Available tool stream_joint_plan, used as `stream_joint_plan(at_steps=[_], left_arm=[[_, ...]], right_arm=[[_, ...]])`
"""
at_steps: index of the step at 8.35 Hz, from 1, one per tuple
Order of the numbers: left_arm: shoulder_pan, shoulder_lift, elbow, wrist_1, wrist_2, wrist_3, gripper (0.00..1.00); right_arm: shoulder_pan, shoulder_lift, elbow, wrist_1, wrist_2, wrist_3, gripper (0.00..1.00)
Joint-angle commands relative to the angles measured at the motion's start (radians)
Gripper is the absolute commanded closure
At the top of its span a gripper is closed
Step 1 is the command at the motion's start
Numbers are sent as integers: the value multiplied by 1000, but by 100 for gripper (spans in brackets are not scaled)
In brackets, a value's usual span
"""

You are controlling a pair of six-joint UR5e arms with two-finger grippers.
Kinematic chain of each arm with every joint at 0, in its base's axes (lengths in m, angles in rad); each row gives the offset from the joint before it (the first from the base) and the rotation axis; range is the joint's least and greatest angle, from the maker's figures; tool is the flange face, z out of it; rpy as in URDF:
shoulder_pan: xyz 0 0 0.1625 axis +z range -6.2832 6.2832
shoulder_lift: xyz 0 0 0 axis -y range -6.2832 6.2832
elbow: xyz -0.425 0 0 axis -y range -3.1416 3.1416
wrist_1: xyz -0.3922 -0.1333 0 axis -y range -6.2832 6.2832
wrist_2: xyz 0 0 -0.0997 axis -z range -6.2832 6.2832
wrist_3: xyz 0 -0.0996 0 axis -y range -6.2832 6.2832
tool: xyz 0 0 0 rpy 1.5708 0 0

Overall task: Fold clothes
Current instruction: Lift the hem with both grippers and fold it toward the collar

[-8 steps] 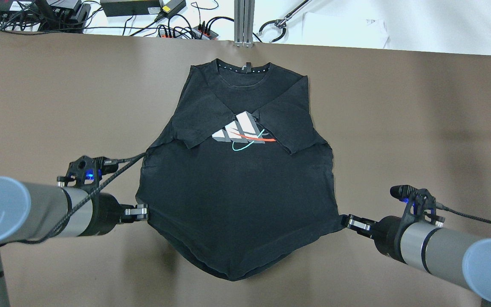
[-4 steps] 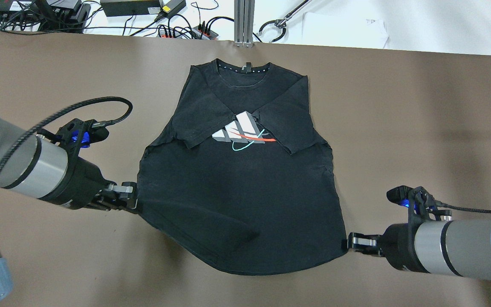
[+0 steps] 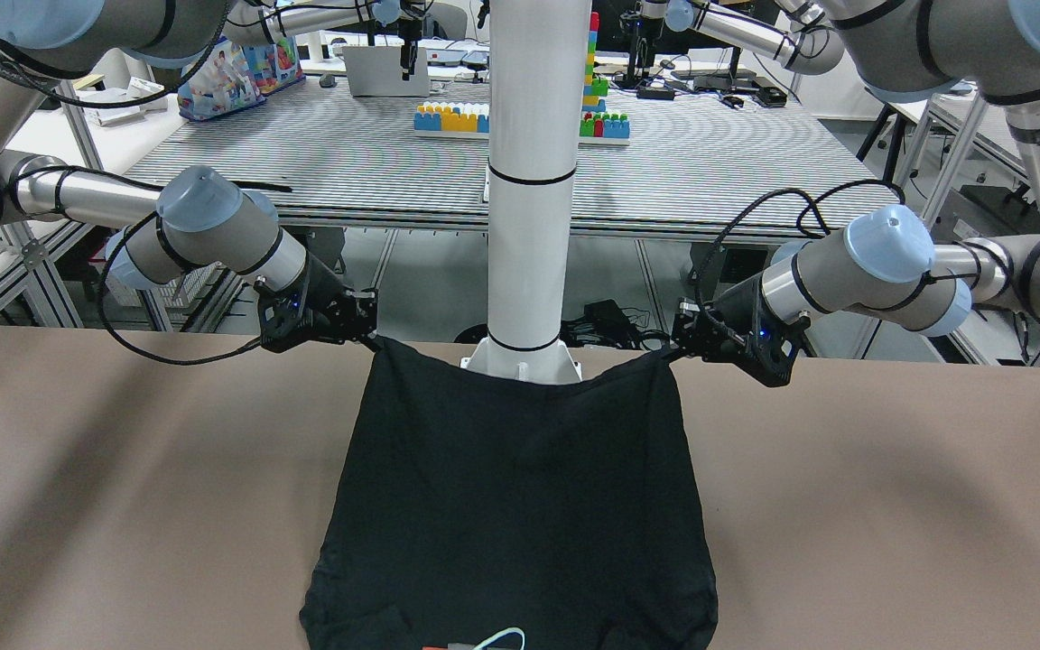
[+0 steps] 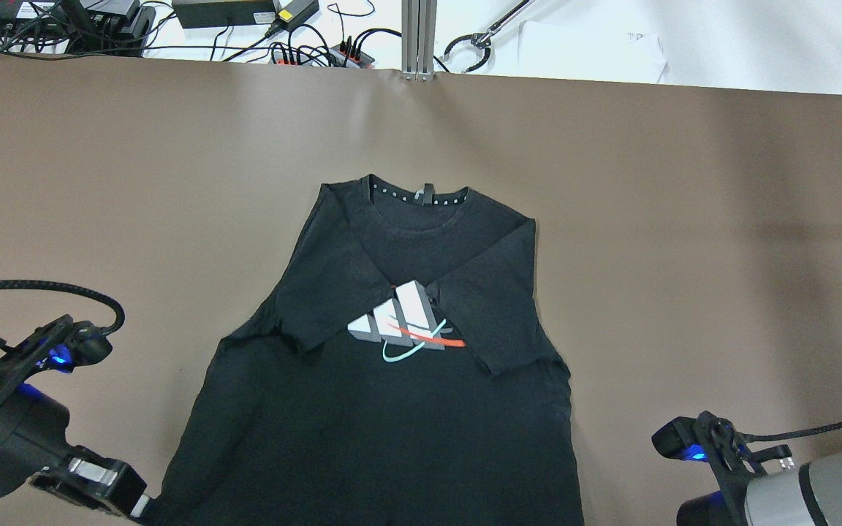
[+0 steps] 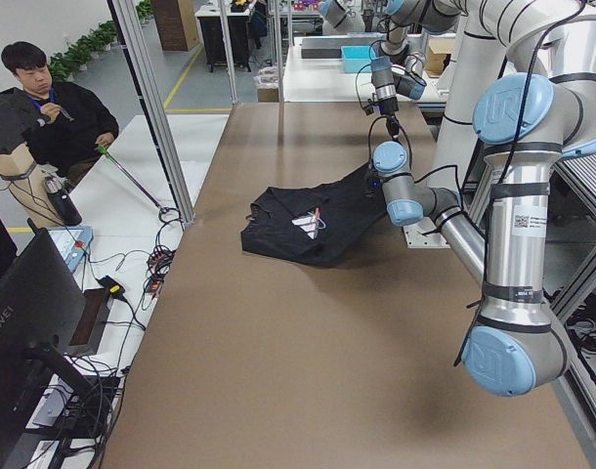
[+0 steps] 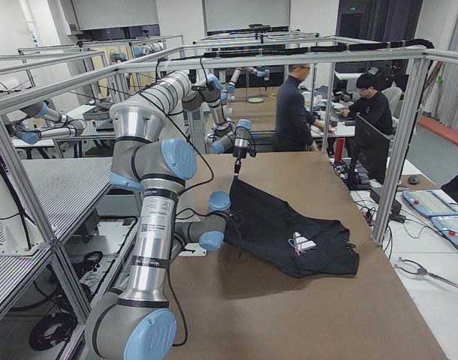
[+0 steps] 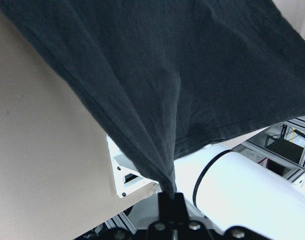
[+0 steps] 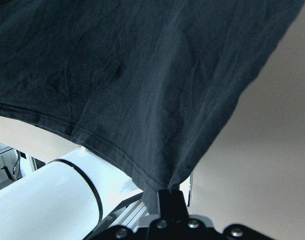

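Already both sleeves [image 4: 333,307] of the black T-shirt [image 4: 392,416] are folded across its chest. The near hem corners are pinched and lifted by the left gripper [image 3: 681,349] and right gripper [image 3: 365,339] — the hem-to-collar fold is judged not yet made.

White pole [image 3: 529,226] rises at brown table's [image 3: 890,506] edge.

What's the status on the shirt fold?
Left hand and right hand each shut on a hem corner. Black short-sleeved fabric T-shirt hem lifted, collar end flat on brown table, sleeves folded in. White pole base close behind hem.
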Motion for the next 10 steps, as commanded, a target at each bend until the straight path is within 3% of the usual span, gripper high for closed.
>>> stream_joint_plan(at_steps=[1,3,5,7,10], left_arm=[[-16,65,37,-88,5,0,100],[-44,-1,126,-89,133,5,100],[-58,-52,163,-83,305,3,100],[-169,-121,254,-80,315,3,100],[-268,-219,375,-80,320,5,100]], right_arm=[[-21,2,26,-1,4,1,100],[31,8,-17,-3,-19,1,100],[150,113,-176,-3,-28,-1,100],[272,157,-288,-3,-28,-13,100],[407,204,-336,-6,-10,-18,100]])
